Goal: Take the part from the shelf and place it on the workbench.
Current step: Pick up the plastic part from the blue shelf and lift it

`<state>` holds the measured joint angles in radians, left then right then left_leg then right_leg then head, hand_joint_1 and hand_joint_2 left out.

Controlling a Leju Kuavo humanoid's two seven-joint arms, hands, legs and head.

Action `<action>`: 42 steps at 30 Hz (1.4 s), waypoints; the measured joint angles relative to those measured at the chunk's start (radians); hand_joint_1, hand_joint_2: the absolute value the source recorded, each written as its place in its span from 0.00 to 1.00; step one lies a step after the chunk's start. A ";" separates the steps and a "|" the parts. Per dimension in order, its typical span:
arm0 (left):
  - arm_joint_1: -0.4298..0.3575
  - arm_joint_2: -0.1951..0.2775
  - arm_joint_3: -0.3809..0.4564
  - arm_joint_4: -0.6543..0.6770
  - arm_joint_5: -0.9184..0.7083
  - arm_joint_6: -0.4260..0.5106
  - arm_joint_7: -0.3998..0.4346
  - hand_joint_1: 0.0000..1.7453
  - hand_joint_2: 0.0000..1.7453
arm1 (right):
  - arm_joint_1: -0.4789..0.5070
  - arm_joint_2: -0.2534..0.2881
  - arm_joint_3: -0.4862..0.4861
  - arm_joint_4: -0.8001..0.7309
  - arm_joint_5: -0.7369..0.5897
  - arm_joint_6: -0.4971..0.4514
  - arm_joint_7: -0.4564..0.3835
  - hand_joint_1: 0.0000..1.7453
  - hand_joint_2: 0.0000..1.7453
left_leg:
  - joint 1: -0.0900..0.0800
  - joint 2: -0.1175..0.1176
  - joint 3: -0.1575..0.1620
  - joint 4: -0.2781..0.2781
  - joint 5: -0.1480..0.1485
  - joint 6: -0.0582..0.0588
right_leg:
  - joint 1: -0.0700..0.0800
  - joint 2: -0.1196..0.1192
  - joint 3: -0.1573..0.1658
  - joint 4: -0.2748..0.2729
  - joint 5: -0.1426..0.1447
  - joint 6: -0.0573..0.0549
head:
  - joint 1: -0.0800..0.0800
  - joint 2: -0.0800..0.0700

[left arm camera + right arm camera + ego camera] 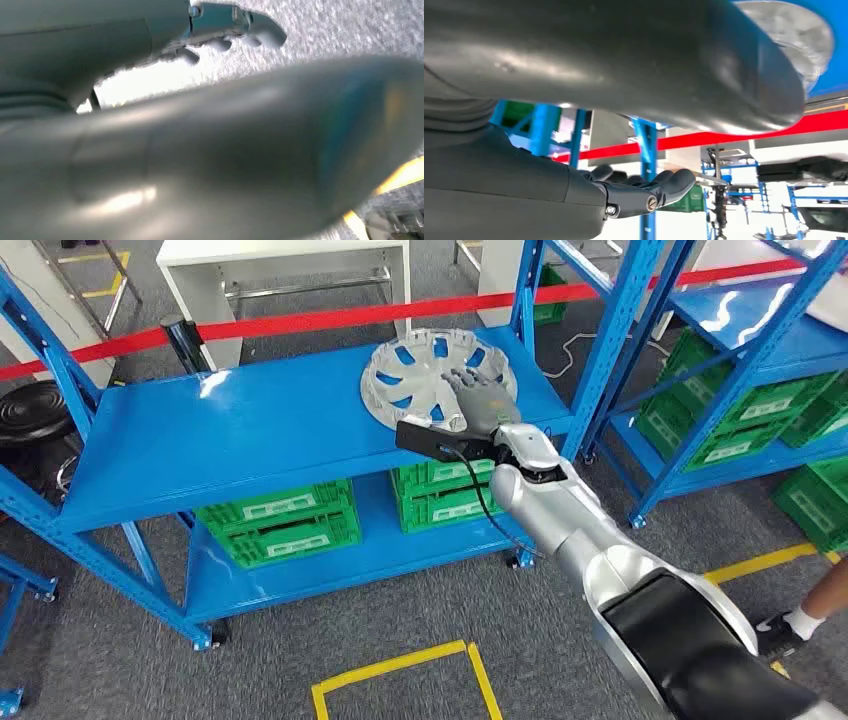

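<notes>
The part (425, 375), a round silver wheel cover with curved spokes and dark slots between them, lies flat on the top deck of the blue shelf (250, 430), toward its right end and near the far edge. The right robot hand (478, 400) is over the near right portion of the part, dark fingers (470, 380) spread over the spokes and not gripping the rim; whether they lie on the part or are held just above it cannot be told. The right wrist view shows the fingers (664, 185) loosely extended and apart. The left robot hand (225, 30) hangs over speckled grey floor, its fingers gently curled with nothing in them. Green slotted plastic crates (280, 525) with white labels, too small to read, sit on the lower deck of the shelf, and more green crates (740, 420) fill a second blue rack to the right. A red barrier tape (330, 318) runs behind the shelf, with a white bench (280, 265) beyond it. Yellow tape lines (400, 670) mark the grey carpet-like floor, and a person's shoe (780, 630) stands at the right edge.
</notes>
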<state>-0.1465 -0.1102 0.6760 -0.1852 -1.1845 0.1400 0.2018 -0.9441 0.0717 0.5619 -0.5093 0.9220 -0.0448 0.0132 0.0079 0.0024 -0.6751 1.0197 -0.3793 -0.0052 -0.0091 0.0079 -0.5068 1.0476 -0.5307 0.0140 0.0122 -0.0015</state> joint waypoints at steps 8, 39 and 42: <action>0.002 0.000 0.000 -0.001 0.000 0.003 -0.004 0.00 0.00 | 0.003 0.001 0.000 0.010 -0.003 0.000 0.013 0.00 0.00 | -0.011 -0.013 0.064 0.000 -0.060 0.028 | 0.001 -0.004 -0.218 0.253 -0.107 0.006 | 0.003 0.000; 0.008 0.000 0.016 -0.001 0.000 -0.006 -0.021 0.00 0.00 | 0.039 0.017 0.001 0.066 -0.069 0.021 0.066 0.00 1.00 | 0.001 -0.007 -0.004 0.011 -0.013 0.017 | 0.001 -0.001 -0.184 0.240 -0.093 0.005 | -0.003 0.000; 0.011 -0.001 0.016 -0.001 0.000 -0.006 -0.024 0.00 0.00 | 0.047 0.011 0.001 0.069 -0.070 0.010 0.078 0.00 1.00 | -0.003 -0.010 0.011 0.016 -0.029 0.011 | 0.008 -0.004 -0.138 0.058 0.035 -0.014 | -0.004 0.000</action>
<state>-0.1358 -0.1117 0.6917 -0.1859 -1.1849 0.1343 0.1779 -0.8973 0.0830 0.5627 -0.4404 0.8524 -0.0343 0.0912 0.0048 -0.0078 -0.6640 1.0362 -0.4080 0.0060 -0.0010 0.0043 -0.6448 1.1051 -0.4957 0.0002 0.0085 -0.0015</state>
